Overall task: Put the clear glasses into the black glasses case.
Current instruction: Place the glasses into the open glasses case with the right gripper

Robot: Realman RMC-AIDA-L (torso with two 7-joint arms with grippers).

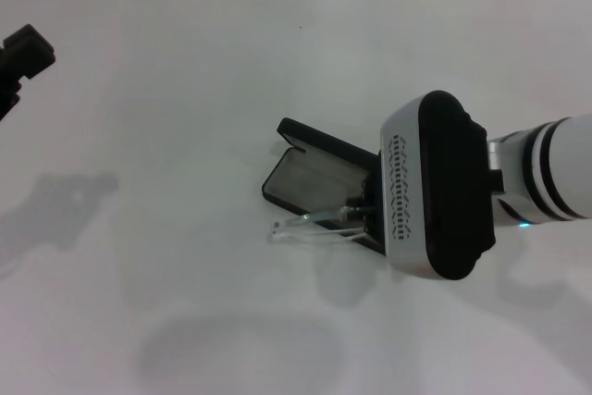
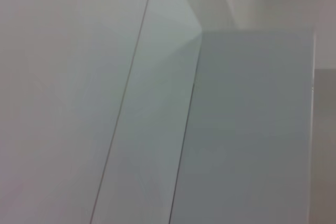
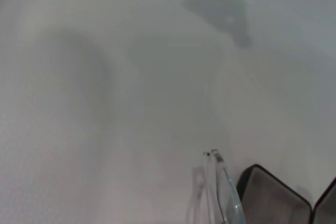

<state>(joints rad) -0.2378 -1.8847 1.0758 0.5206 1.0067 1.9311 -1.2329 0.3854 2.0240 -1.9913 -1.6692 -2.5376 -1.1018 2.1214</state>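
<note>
The open case (image 1: 310, 178) lies on the desk (image 1: 185, 136). The right gripper (image 1: 363, 215) is over its near edge, grasping the glasses (image 1: 310, 226), which stick out beyond that edge. The left gripper (image 1: 23, 53) is well apart; its state I cannot tell.

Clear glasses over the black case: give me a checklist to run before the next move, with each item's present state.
1. Black glasses case open, grey lining exposed: ok.
2. Clear glasses inside the case: not ok; their clear arms stick out past the case's near edge, over the white table.
3. Right hand at the case: ok, it is down by the case's right end under its wrist housing.
4. Right hand's hold on the glasses: ok, the gripper is closed on them.
5. Left hand out of the way: ok, parked at the table's far left.
</note>
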